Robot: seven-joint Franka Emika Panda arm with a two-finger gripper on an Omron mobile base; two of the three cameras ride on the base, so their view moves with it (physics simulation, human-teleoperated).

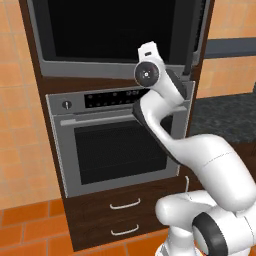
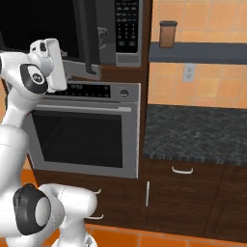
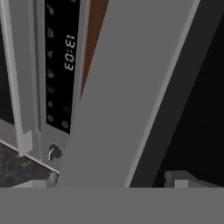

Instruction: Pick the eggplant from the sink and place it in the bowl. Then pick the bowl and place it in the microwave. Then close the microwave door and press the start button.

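A: What does the hand view give that the base views lack?
B: Close up, the gripper (image 3: 111,177) with jaws spread wide, nothing held, astride the grey edge of the microwave door (image 3: 131,87); beyond it, the oven (image 3: 57,65) clock.
A: And the right base view?
B: One microwave (image 2: 87,29) above one oven, door ajar, its keypad (image 2: 127,24) showing. Farther right, one counter (image 2: 198,130), one brown jar (image 2: 168,34) on a shelf.

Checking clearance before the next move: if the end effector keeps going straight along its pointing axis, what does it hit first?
Most likely the microwave door: in the hand view its grey steel frame lies dead ahead between the open fingertips. The oven's clock panel sits off to one side. Depth is hard to judge.
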